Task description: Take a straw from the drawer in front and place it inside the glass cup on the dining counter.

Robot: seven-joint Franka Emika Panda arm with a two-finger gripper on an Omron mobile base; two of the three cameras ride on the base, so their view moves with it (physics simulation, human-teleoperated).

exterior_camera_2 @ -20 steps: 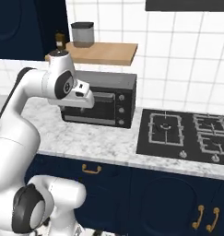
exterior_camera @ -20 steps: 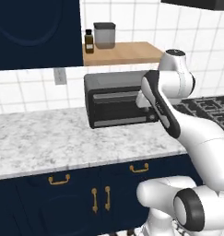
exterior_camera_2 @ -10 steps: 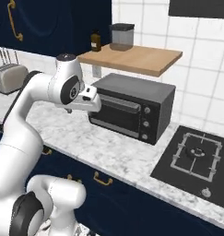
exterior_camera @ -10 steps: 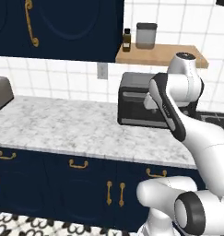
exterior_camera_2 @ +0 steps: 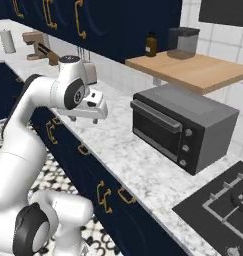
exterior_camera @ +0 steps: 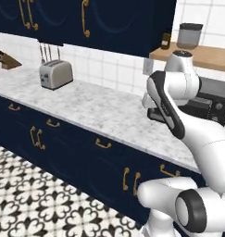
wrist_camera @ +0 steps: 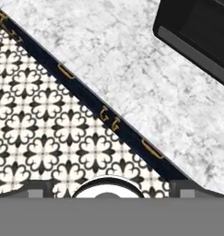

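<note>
My gripper hangs open and empty over the front part of the marble worktop, left of the toaster oven; the left base view shows my gripper in front of that oven. In the hand view its dark fingertips stand wide apart above the worktop edge and the tiled floor. Navy drawer fronts with curved brass handles run under the worktop, all shut; I cannot tell which is the task's drawer. The straw is hidden. The glass cup and the dining counter are out of view.
A black toaster oven stands on the worktop under a wooden shelf bearing a jar and a bottle. A silver toaster and a knife block sit far left, a black hob at right. Patterned floor tiles lie below.
The whole picture has shifted as the base moved: the oven slid towards the right, and the toaster, more cabinets and the floor came into view. The arm keeps its pose, gripper open.
</note>
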